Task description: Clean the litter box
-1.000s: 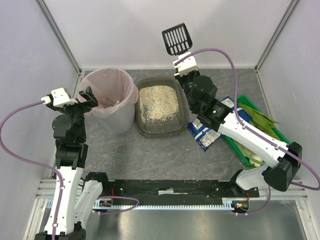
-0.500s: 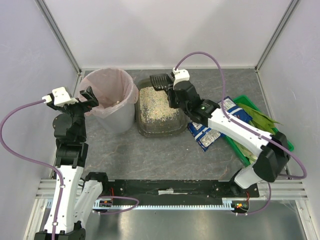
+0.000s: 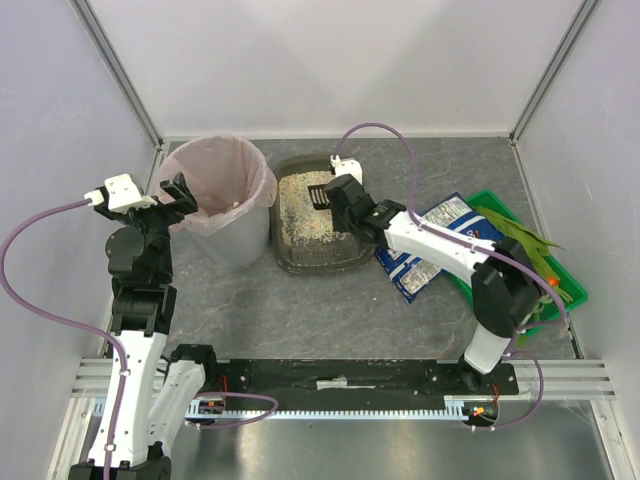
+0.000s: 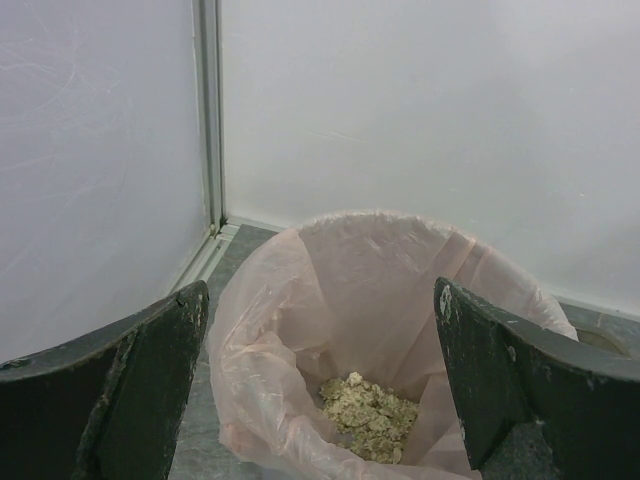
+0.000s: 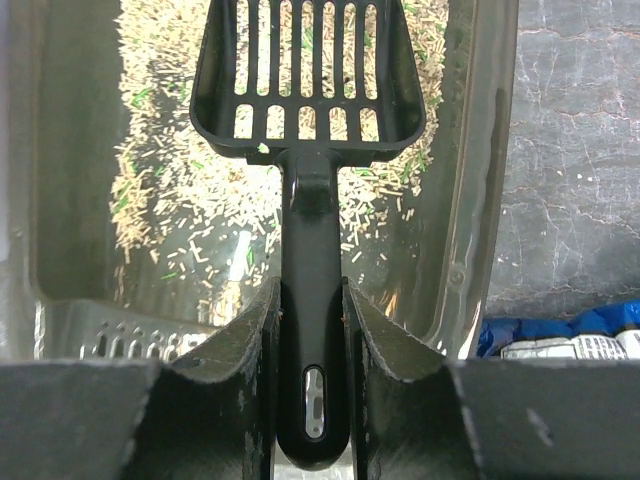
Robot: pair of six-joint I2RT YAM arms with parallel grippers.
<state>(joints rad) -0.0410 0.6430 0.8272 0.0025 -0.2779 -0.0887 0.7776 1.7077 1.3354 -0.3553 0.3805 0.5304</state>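
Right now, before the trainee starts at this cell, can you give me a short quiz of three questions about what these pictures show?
1. What lies at the bottom of the pink-lined bin?
2. True or false: the right jaws are shut on the handle of the black scoop.
3. The scoop's slotted head is over: A the bin, B the litter box, C the green crate.
Key: 1 a small heap of pale clumped granules; 2 true; 3 B.
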